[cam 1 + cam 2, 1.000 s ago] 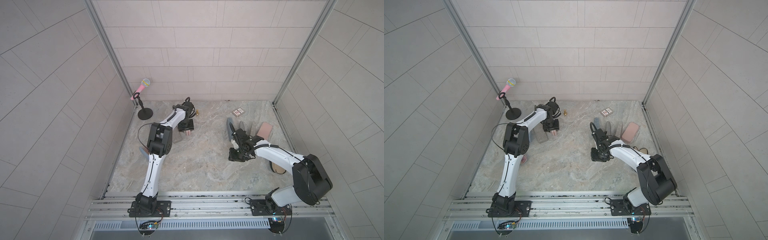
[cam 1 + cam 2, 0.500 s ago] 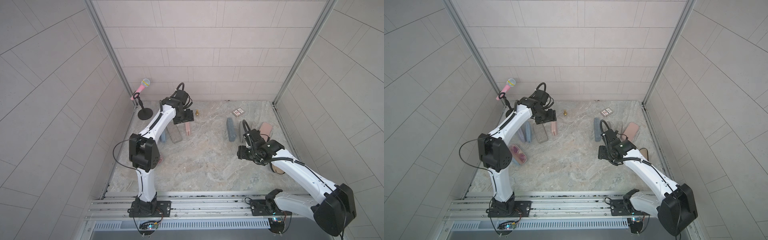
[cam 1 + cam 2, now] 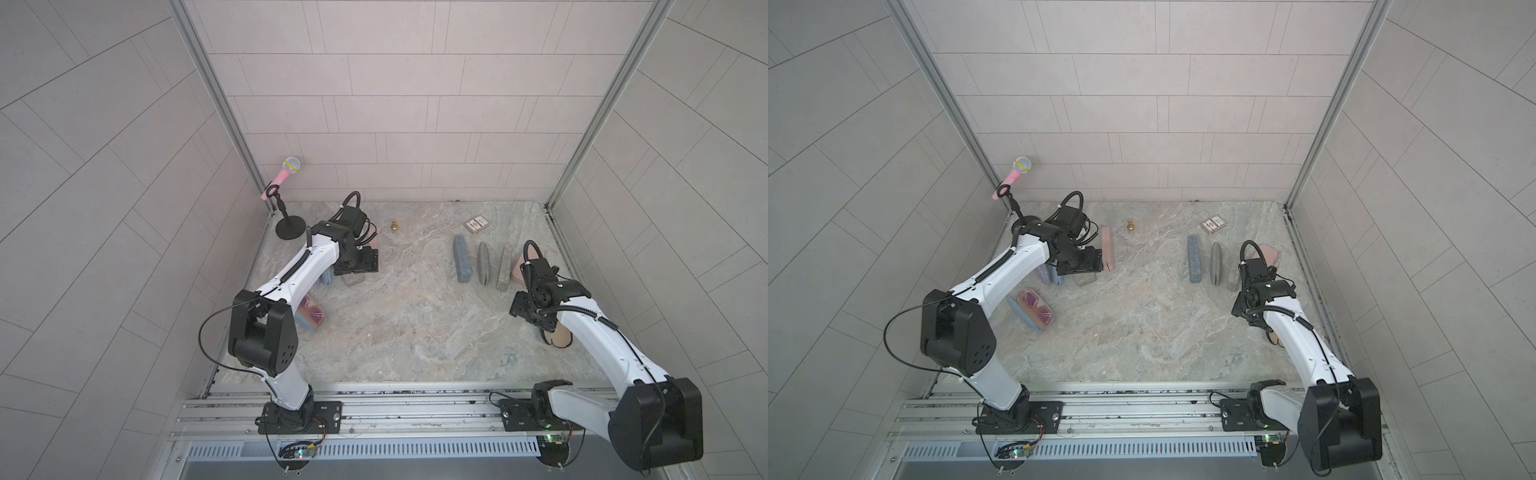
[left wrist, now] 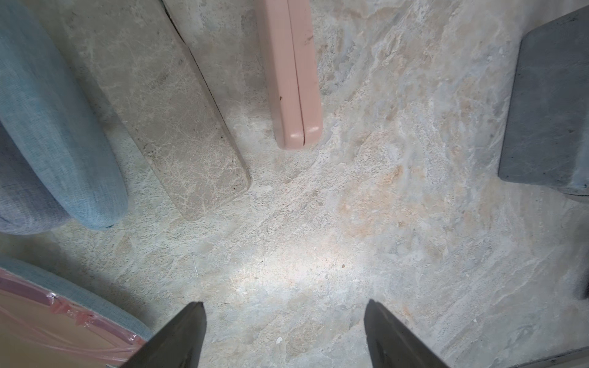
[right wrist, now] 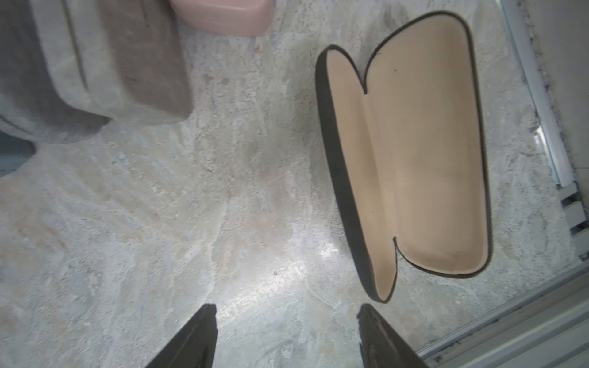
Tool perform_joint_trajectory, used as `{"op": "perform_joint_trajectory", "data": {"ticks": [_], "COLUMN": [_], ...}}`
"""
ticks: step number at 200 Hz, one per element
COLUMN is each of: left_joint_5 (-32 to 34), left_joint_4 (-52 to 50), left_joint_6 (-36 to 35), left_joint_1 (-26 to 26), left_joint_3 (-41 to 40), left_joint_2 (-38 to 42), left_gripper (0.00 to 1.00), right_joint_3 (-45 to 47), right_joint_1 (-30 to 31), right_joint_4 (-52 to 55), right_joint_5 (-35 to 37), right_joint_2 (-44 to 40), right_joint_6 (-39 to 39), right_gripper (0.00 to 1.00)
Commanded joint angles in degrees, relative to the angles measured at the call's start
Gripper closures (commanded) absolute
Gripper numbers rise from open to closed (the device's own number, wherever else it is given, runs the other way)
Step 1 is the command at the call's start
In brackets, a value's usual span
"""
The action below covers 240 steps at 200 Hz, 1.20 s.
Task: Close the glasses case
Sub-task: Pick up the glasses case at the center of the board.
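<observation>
1. The left gripper [image 4: 283, 306] stood wide open above the bare marble-patterned tabletop [image 4: 350, 223], with nothing between its dark fingers [image 4: 178, 337].
2. Near it lay a closed pink hard case [image 4: 293, 79], a closed mottled beige case [image 4: 178, 121] and a closed light blue fabric case [image 4: 57, 127], side by side.
3. An open blue fabric glasses case [image 3: 1022, 312] holding pink-lensed glasses [image 3: 1038, 309] lay beside the left arm, nearer the robot's base.
4. The right gripper [image 5: 287, 307] was likewise spread wide and empty.
5. An open black glasses case with tan lining [image 5: 414, 159] lay flat near the table's right edge, lining up. It was close to that gripper but untouched, and in both top views the right arm covered most of it.
</observation>
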<state>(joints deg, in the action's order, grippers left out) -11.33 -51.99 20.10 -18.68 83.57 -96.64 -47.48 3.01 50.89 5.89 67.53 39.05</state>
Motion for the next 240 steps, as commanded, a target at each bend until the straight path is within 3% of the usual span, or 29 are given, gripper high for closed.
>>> {"op": "perform_joint_trajectory", "data": {"ticks": [1,63,123,172,240], "left_joint_5": [-2.0,-5.0,-7.0,-7.6,-7.6], "left_joint_4": [1.6,2.9,2.8,2.9,2.9], "left_joint_6": [-2.0,-1.8,-1.5,-1.3,-1.2], "left_joint_1": [0.7,0.7,0.7,0.7,0.7], "left_joint_3": [-0.4,-2.7,-2.5,-2.6,-2.6], "left_joint_2": [1.6,2.8,2.1,2.1,2.3], "left_gripper": [0.14,0.12,0.11,0.11,0.11], "right_joint_3": [-1.9,-6.3,-9.2,-10.5,-10.4], "right_joint_1": [-2.0,-5.5,-7.5,-8.6,-9.3], "right_joint_4": [1.6,1.8,1.8,2.1,2.4], "right_joint_5": [3.3,6.2,4.8,4.4,4.7], "right_joint_2": [3.5,12.5,20.5,23.2,24.9], "right_joint_6": [-2.0,-4.7,-7.6,-9.7,-10.7], "right_gripper": [0.28,0.29,0.36,0.53,0.63]}}
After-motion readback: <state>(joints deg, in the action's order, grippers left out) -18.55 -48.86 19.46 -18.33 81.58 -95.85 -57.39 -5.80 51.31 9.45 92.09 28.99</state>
